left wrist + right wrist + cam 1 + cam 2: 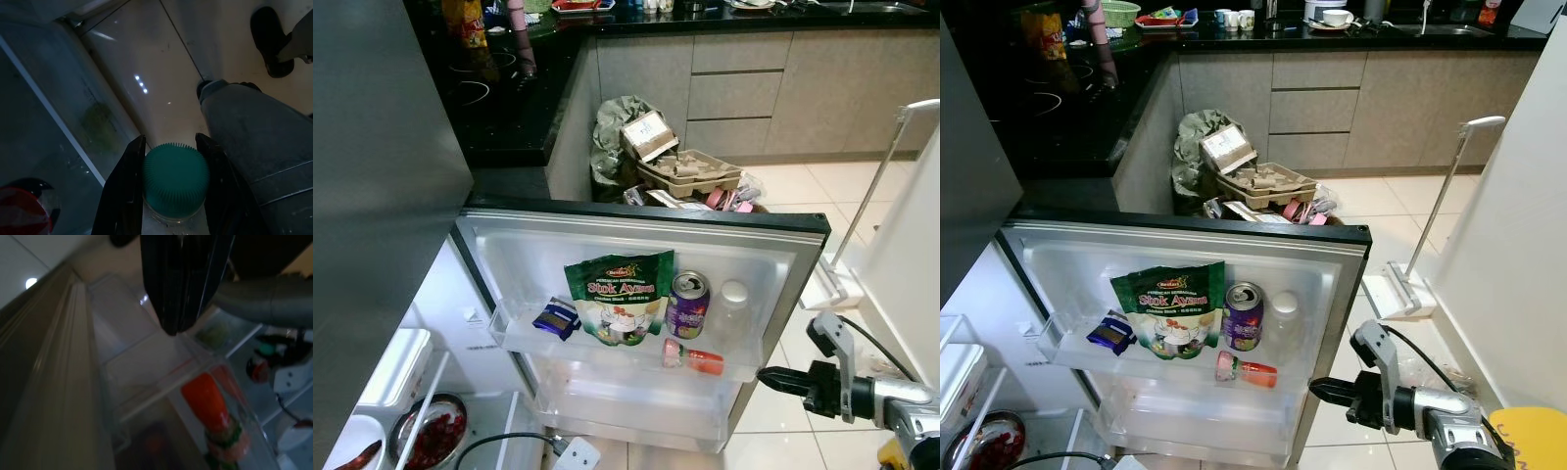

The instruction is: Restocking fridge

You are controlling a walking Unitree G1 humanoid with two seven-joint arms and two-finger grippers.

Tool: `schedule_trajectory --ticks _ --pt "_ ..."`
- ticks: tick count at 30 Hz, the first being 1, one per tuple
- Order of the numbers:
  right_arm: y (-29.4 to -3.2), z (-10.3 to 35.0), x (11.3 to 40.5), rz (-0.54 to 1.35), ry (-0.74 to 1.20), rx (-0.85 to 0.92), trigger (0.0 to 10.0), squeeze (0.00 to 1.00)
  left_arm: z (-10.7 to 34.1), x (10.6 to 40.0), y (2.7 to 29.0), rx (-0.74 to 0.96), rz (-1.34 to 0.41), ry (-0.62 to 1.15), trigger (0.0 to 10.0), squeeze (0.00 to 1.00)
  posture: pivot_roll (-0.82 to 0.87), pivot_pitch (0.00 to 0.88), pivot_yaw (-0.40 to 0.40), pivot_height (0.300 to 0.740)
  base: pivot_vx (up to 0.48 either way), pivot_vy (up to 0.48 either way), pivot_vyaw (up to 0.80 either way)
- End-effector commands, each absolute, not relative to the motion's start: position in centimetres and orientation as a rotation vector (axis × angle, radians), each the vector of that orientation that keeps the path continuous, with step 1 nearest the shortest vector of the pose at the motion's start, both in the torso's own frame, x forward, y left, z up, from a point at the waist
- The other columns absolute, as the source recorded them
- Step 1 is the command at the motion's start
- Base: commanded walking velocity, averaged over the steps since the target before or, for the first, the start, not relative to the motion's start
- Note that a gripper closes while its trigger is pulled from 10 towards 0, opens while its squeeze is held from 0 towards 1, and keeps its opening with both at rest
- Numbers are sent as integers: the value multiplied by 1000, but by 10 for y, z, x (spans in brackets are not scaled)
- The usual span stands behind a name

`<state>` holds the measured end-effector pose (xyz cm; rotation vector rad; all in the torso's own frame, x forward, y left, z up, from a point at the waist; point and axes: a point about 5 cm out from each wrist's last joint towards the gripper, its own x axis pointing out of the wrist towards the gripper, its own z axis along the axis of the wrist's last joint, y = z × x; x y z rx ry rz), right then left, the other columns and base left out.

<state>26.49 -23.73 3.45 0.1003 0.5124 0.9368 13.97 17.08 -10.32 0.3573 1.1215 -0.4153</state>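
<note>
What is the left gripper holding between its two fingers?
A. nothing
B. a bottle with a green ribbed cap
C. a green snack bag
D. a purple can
B: in the left wrist view the left gripper is closed around a bottle with a green ribbed cap, one black finger on each side of the cap.

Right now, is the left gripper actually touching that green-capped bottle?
Touching. In the left wrist view the left gripper has its two black fingers pressed against both sides of the green cap, with no gap showing.
</note>
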Motion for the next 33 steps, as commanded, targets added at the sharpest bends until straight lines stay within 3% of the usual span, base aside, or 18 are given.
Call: schedule_trajectory --ticks 1,6,10,16,24,29,33 --pt "-215 41 277 973 431 120 10000 0 -106 133 168 352 -419 1145 10000 0 -49 0 -9 740 0 0 0" --pt "-198 41 281 1018 421 109 10000 0 -106 133 167 351 -420 1146 10000 0 -49 0 -10 740 0 0 0" --pt "-192 43 291 948 404 45 10000 0 -106 133 167 353 -419 1145 10000 0 -47 0 -8 740 0 0 0" --pt "-205 53 311 703 361 -105 10000 0 -105 136 169 348 -414 1139 10000 0 -42 0 -10 740 0 0 0" --pt "-217 56 317 572 355 -164 10000 0 -104 138 166 340 -418 1132 10000 0 -42 0 -12 740 0 0 0" --pt "-214 53 315 600 365 -156 10000 0 -104 138 165 339 -418 1132 10000 0 -40 0 -13 740 0 0 0" --pt "-213 30 299 646 507 -205 10000 0 -104 139 163 336 -417 1132 10000 0 -40 0 -15 740 0 0 0"
